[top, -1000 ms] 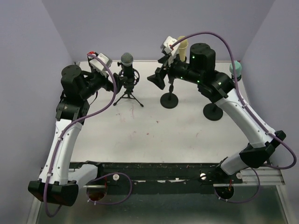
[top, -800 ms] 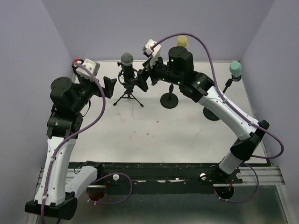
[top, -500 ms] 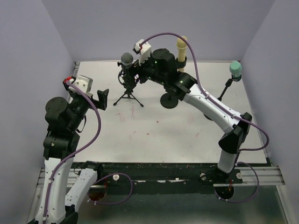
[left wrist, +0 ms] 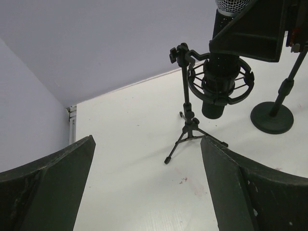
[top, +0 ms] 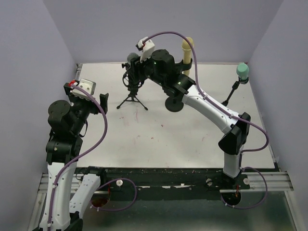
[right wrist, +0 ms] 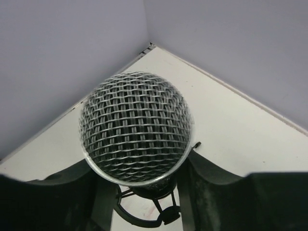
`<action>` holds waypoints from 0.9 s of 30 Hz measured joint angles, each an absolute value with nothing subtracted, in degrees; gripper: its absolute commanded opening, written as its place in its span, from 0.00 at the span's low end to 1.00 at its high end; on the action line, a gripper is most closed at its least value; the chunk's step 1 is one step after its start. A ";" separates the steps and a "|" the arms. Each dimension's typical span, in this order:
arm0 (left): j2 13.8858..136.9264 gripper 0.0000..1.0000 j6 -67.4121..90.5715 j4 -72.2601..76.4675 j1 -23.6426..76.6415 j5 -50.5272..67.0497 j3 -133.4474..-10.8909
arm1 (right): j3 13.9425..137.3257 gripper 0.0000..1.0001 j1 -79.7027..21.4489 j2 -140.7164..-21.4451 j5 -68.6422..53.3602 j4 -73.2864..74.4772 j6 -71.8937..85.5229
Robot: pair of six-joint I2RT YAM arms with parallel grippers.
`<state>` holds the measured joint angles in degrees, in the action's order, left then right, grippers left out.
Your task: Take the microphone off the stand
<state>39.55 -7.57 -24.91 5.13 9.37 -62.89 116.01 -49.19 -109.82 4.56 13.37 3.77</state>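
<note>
Lilac-walled cell, white table (top: pixel 192 139) with a few reddish marks.

Right arm (top: pixel 211 110) runs from lower right of the top view to the back, upper centre. Left arm (top: pixel 67 125) sits at the left edge, well apart from the work.

Tripod stand (left wrist: pixel 188 125) is upright at upper centre-left of the table, with its shock mount (left wrist: pixel 220 82) ringing the mic body. Two other mics are not ours: a yellowish one (top: pixel 186 50) on a round-base stand and a teal one (top: pixel 243 71) at upper right.

Microphone (right wrist: pixel 135 127) is upright in the mount, mesh head up, not lifted.

Right gripper (right wrist: pixel 142 185) has a finger on each side of the mic body just under the mesh head. Can't tell whether the pads are clamped on it or only flanking; contact is hidden by the head.

Left gripper (left wrist: pixel 147 140) is fully spread, holds nothing, and points at the tripod from a distance.

My read is we're at the grasp step and extraction hasn't begun. Next move needs a firm clamp, then a straight pull up along the mic axis out of the mount. The tripod looks light, so it may come up with the mic or tip. The left gripper could brace the post.
</note>
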 measured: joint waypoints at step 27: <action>46.00 0.99 -14.22 -32.67 5.39 32.95 -68.20 | 117.71 0.39 -33.19 -102.32 -42.76 27.68 -17.76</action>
